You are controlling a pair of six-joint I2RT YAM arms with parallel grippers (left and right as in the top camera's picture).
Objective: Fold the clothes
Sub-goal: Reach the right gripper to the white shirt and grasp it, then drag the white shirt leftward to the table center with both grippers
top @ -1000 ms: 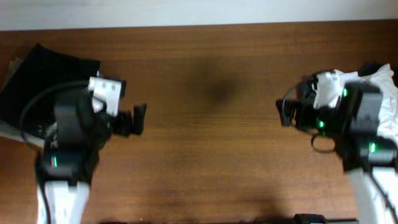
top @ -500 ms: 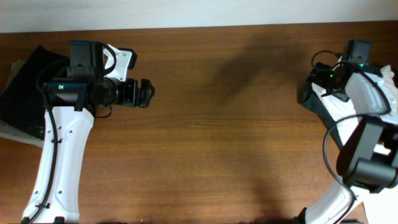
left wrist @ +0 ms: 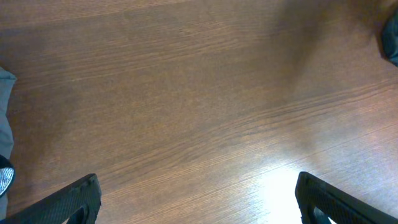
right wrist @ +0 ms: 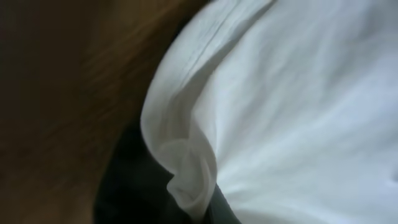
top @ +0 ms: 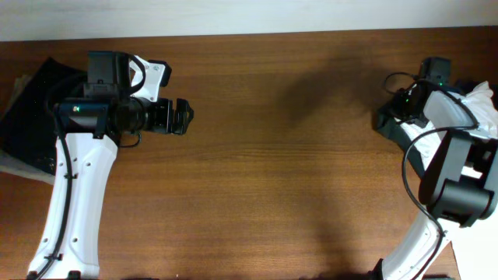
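A pile of clothes lies at the table's right edge: a white garment [top: 484,105] over a dark one [top: 387,124]. My right gripper [top: 402,105] is down on this pile. In the right wrist view the white garment [right wrist: 292,93] fills the middle and right of the frame. A fold of its edge [right wrist: 186,186] is pinched between dark shapes at the bottom, and the gripper is shut on it. A folded black cloth [top: 31,109] lies at the far left. My left gripper [top: 185,117] [left wrist: 199,205] hangs wide open over bare wood, with nothing between its fingers [left wrist: 74,200].
The brown wooden table [top: 264,179] spans the view, with a pale wall behind its far edge. A grey cloth edge [left wrist: 5,112] shows at the left of the left wrist view. The dark garment [left wrist: 392,37] appears at that view's top right corner.
The right arm has swung down. The right gripper reached the pile of clothes and shut on the white garment. The left arm has held still for the last half second.
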